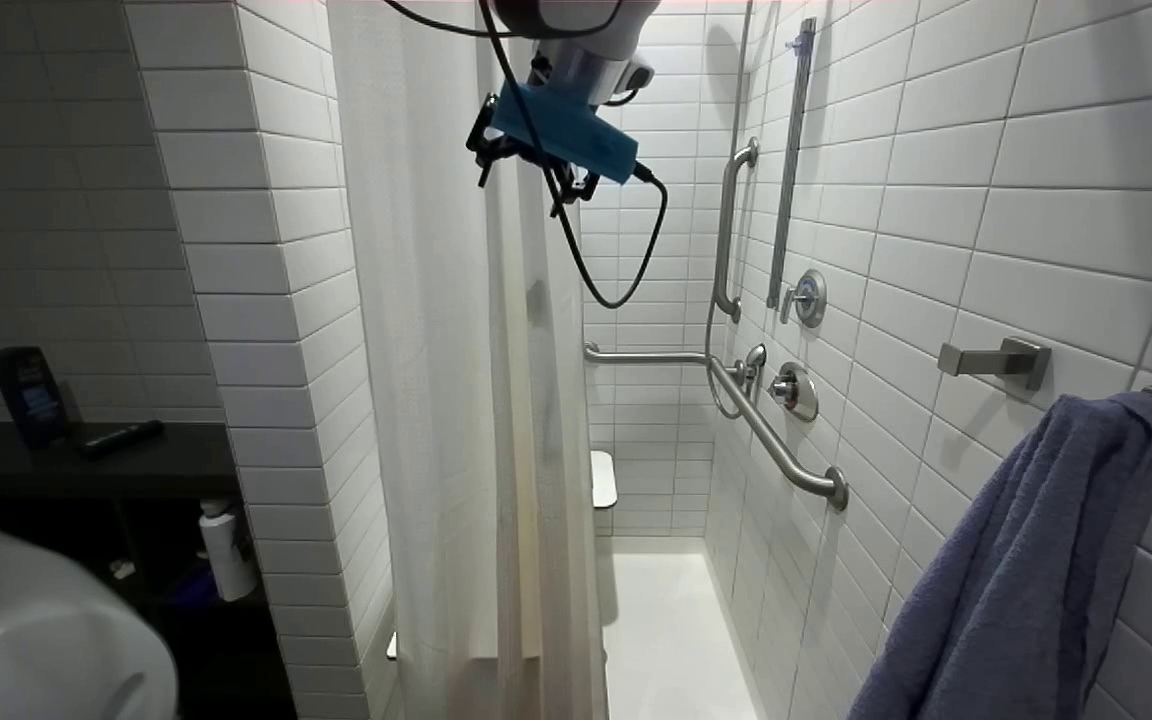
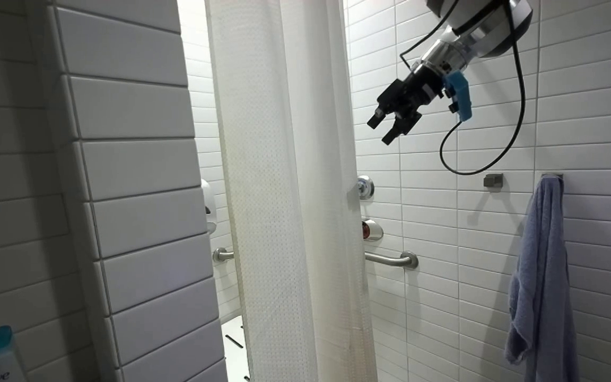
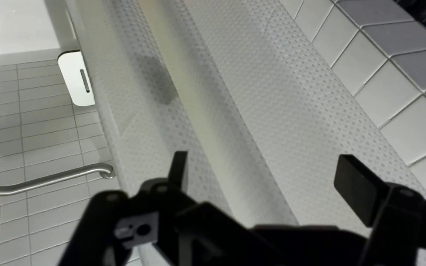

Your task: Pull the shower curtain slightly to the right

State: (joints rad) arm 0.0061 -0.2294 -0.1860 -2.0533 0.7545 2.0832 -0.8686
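The cream shower curtain point(image 1: 436, 400) hangs in long vertical folds at the shower opening. It also shows in an exterior view point(image 2: 268, 212) and fills the middle of the wrist view point(image 3: 213, 96). My gripper point(image 1: 519, 195) is in front of the curtain's upper part, by its right edge. In an exterior view the gripper point(image 2: 380, 132) appears just right of the curtain, pointing down and left. In the wrist view the gripper point(image 3: 264, 164) has its black fingers wide apart, with curtain folds behind the gap and nothing held. The curtain's top is out of view.
A tiled pillar point(image 1: 236, 300) stands left of the curtain. A blue-grey towel point(image 1: 1026, 560) hangs on the tiled wall at right. Grab bars point(image 1: 776, 440) and a shower valve point(image 1: 808, 298) stick out of that wall. A black cable point(image 1: 658, 240) loops below the wrist.
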